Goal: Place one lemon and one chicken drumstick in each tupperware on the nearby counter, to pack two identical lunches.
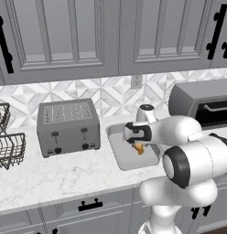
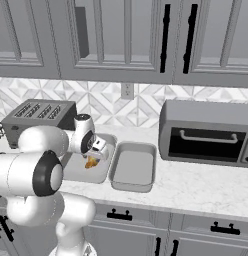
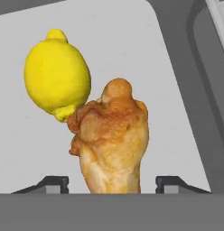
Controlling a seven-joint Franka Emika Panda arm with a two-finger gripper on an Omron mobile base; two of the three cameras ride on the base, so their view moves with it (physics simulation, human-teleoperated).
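Arm bent over the counter [image 1: 51,178], hand pointing down into the left tupperware [image 2: 107,165], mid-frame in both base views. Gripper [image 3: 112,182] jaws stand apart, fingertips [image 3: 53,182] either side of the chicken drumstick [image 3: 111,144] w/ gaps showing, no squeeze visible. Lemon [image 3: 57,74] upper left in hand view, touching the drumstick. Second tupperware [image 2: 133,167] just right. No readable labels on toaster [image 1: 67,125].

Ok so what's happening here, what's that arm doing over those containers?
The white arm is packing lunches on the counter. Its gripper hangs over the left tupperware, with a chicken drumstick between its open fingers and a lemon already lying in that container beside it. Whether the fingers touch the drumstick is hard to tell. The right tupperware next to it holds nothing yet. A toaster and a toaster oven flank them.
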